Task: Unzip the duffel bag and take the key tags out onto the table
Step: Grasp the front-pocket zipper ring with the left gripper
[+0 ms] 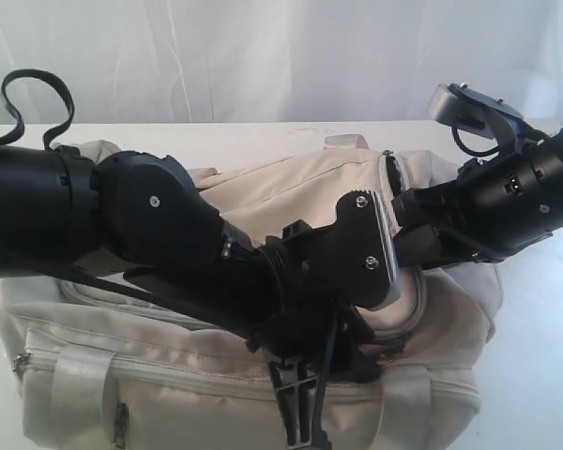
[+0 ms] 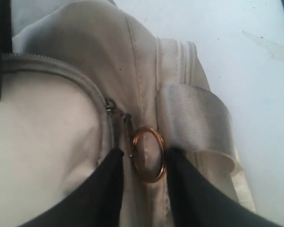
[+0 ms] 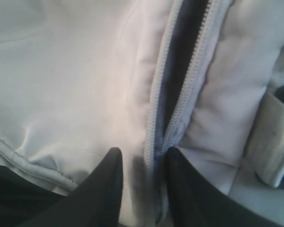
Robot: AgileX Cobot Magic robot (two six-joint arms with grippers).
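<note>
Cream bag (image 1: 169, 375) sat on white table (image 1: 544, 375), grey zipper (image 3: 195, 80) partly open, dark inside. Left gripper (image 2: 143, 152) straddled gold zipper ring (image 2: 149, 179), right gripper (image 3: 144, 151) straddled zipper end; couldn't tell if either pinched.

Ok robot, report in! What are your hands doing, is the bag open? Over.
Left gripper straddling brass zipper ring, grip unclear. Right gripper astride part-open zipper on duffel bag. Key tags not seen. Nothing seen blocking.

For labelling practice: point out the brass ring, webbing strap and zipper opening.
brass ring (image 2: 146, 128), left wrist view, top rim.
webbing strap (image 2: 194, 118), left wrist view, loop's middle.
zipper opening (image 3: 185, 47), right wrist view, dark gap.
</note>
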